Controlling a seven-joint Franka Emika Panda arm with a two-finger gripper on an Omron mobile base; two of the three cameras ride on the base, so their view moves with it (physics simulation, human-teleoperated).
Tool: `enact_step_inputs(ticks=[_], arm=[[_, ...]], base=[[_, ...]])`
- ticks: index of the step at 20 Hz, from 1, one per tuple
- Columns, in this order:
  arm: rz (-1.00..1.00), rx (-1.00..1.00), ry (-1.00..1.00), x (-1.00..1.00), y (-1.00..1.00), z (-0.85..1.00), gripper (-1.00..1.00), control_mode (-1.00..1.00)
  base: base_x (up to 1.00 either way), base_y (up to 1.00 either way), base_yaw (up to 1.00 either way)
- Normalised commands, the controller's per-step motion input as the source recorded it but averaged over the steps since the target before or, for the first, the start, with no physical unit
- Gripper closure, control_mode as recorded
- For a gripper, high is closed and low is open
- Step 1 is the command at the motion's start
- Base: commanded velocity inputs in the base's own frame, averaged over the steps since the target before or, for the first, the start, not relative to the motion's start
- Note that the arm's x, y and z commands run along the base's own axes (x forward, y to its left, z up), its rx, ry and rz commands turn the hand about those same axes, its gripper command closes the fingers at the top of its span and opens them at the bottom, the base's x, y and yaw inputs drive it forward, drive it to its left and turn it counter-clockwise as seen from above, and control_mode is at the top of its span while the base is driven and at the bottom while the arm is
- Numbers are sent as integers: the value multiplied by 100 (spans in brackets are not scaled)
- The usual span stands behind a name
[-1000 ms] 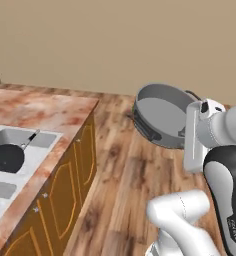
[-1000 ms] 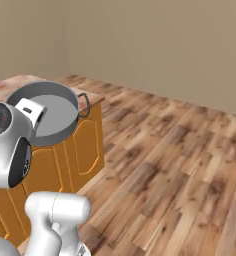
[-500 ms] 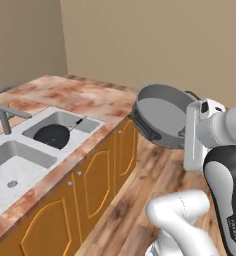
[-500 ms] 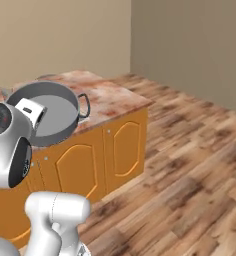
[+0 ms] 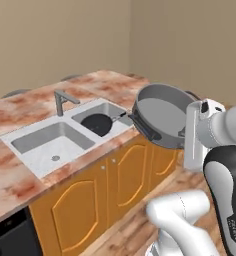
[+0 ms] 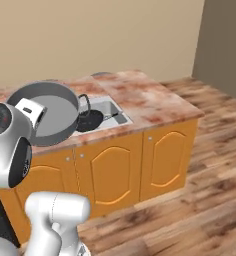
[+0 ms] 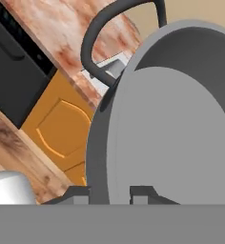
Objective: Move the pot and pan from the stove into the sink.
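Since half a second ago the base has swung round, so the marbled tabletop point(image 5: 30, 107) and its sink point(image 5: 45, 150) now sit closer and squarer in both base views. Held tilted above the orange cabinets just beside the tabletop's edge, the pot point(image 5: 162, 117) hangs from the claw point(image 7: 109, 191), which pinches its rim. Smallest, the black pan point(image 5: 97, 123) lies in the sink's basin nearer the pot.
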Motion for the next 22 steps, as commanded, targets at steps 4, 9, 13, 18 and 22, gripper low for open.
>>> enact_step_inputs(ticks=[4, 9, 13, 18, 22], arm=[[0, 0, 0, 0, 0, 0, 100, 100], [0, 0, 0, 0, 0, 0, 100, 100], [0, 0, 0, 0, 0, 0, 100, 100], [0, 0, 0, 0, 0, 0, 100, 100], [0, 0, 0, 0, 0, 0, 100, 100]], base=[[-3, 0, 50], [-3, 0, 50], [-5, 0, 49], [-3, -2, 41], [0, 0, 3]])
